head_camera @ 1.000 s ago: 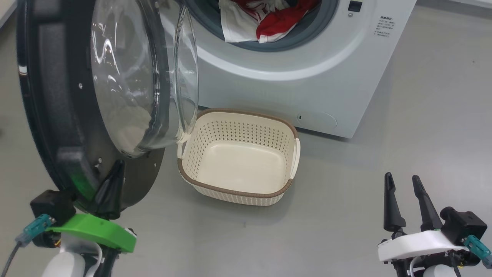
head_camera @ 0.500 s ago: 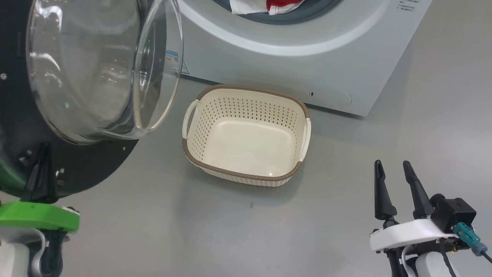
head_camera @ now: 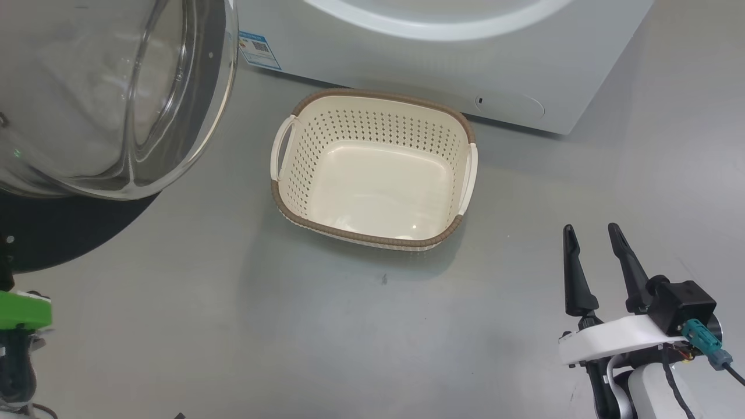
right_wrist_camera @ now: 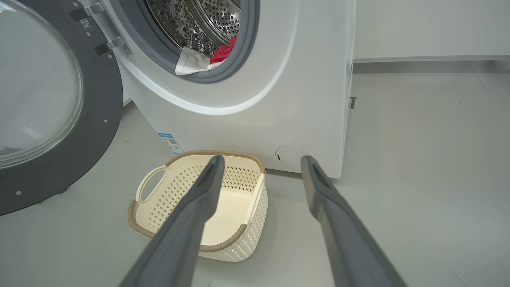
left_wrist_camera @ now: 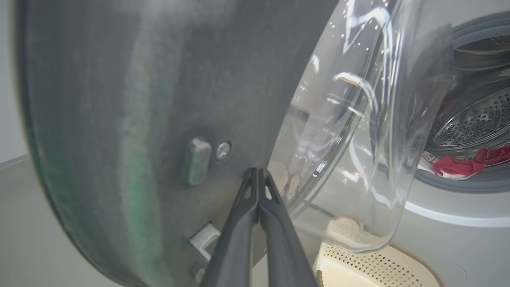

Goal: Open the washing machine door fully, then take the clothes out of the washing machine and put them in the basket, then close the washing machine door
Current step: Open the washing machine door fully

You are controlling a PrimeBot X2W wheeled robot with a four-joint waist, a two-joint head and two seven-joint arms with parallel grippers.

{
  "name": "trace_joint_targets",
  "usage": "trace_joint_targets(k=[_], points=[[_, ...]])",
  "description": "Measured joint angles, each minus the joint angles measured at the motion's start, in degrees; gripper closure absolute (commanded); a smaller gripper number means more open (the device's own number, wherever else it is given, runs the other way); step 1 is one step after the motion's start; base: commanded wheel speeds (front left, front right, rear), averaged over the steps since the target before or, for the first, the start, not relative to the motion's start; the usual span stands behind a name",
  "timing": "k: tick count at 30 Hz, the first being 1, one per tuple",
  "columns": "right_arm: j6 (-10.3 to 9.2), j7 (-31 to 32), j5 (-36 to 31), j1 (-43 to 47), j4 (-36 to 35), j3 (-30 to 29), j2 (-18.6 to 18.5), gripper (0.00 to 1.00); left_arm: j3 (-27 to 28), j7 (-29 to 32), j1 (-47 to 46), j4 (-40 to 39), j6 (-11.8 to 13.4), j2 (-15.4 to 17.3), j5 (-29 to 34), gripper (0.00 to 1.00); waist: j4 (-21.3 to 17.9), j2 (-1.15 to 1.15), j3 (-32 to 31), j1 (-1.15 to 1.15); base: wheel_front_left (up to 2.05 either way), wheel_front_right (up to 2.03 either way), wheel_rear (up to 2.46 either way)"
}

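Swinging wider toward ten o'clock, the door [head_camera: 87, 105] is yielding to the shut left tool [left_wrist_camera: 258, 175]; the wide right tool [head_camera: 591, 233] should fetch clothes [right_wrist_camera: 223, 54] next.

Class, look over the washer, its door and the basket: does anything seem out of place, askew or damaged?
Only one thing: the clothes spill out of the drum, a white edge draped over the grey gasket of the washing machine. The basket sits upright and empty; nothing looks damaged.
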Motion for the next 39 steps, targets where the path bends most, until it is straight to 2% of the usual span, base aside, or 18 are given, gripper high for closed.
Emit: trace_joint_targets(k=[21, 31, 39], points=[[-0.96, 1.0, -2.1, -3.9, -0.5, 0.9, -0.9, 0.0, 5.5, 0.1, -9.5, 10.1, -1.6, 6.5, -4.6, 1.0, -1.2, 0.0, 8.4, 0.0, 0.0, 0.0, 0.0], [-1.36, 1.0, -2.2, -5.0, -0.3, 0.7, -0.9, 0.0, 5.0, -0.1, -12.8, 14.0, -2.2, 6.7, -4.7, 1.0, -1.6, 0.0, 9.9, 0.0, 0.0, 0.0, 0.0], [-1.34, 0.9, -2.1, -5.6, 1.5, 0.4, -0.9, 0.0, 2.5, -1.3, -13.0, 16.5, -2.3, 6.5, -3.8, 1.0, -1.5, 0.0, 8.0, 0.0, 0.0, 0.0, 0.0]])
